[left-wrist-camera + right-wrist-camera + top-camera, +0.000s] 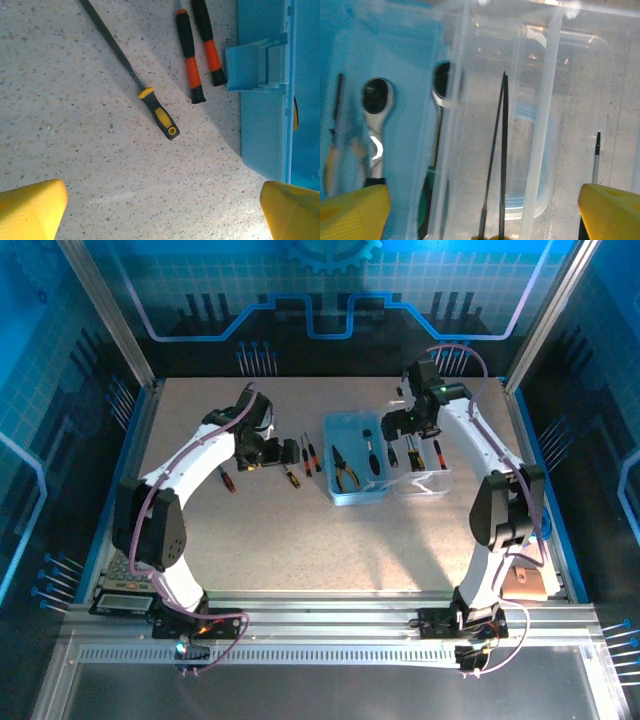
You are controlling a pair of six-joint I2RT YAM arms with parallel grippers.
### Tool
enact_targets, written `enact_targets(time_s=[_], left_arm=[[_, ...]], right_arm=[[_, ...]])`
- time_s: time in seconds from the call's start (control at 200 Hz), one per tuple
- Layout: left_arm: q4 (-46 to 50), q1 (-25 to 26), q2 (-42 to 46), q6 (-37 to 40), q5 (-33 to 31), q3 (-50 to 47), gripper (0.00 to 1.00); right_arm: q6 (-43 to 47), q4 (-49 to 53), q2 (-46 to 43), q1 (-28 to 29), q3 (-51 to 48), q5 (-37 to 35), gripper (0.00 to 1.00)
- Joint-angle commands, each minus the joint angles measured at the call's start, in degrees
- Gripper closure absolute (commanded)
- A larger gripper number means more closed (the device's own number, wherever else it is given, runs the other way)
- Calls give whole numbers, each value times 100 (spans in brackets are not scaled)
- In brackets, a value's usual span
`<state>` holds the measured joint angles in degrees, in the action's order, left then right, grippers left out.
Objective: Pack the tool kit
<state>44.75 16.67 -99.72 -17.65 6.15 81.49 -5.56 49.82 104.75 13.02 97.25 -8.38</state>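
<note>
While your left gripper (162, 215) hangs spread and empty over bare table (100, 165), the blue box (262, 120) wall stands just right of it, with 2 orange-handled screwdrivers (191, 65) and a yellow-handled tool (160, 114) lying beyond. Your right gripper (482, 215), likewise spread and empty, hovers over the clear lid (555, 100), which lies open at the box's right side.

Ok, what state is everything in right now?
Box: open.
Lid: folded back to the right.
Pliers: in the box.
Orange screwdrivers: loose, outside the box.
Left gripper: open, empty.
Right gripper: open, empty.
</note>
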Motion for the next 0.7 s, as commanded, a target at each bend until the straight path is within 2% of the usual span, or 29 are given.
enact_targets(time_s=[0.0, 0.11, 0.2, 0.37, 0.605, 0.695], left_arm=[[36, 72, -387, -63, -60, 330, 1], [52, 91, -869, -124, -165, 656, 6], [196, 96, -1365, -130, -412, 1078, 17], [374, 168, -2214, -74, -670, 1877, 31], [260, 296, -2860, -90, -626, 2463, 37], [94, 320, -2979, -79, -397, 2527, 38]], right_arm=[[34, 98, -518, 128, 15, 303, 0], [2, 20, -836, 210, -267, 380, 0], [-42, -73, -1078, 262, -545, 412, 0], [-112, -172, -1384, 271, -927, 446, 0], [-155, -197, -1501, 272, -1094, 504, 0], [-186, -218, -1495, 281, -1129, 556, 0]])
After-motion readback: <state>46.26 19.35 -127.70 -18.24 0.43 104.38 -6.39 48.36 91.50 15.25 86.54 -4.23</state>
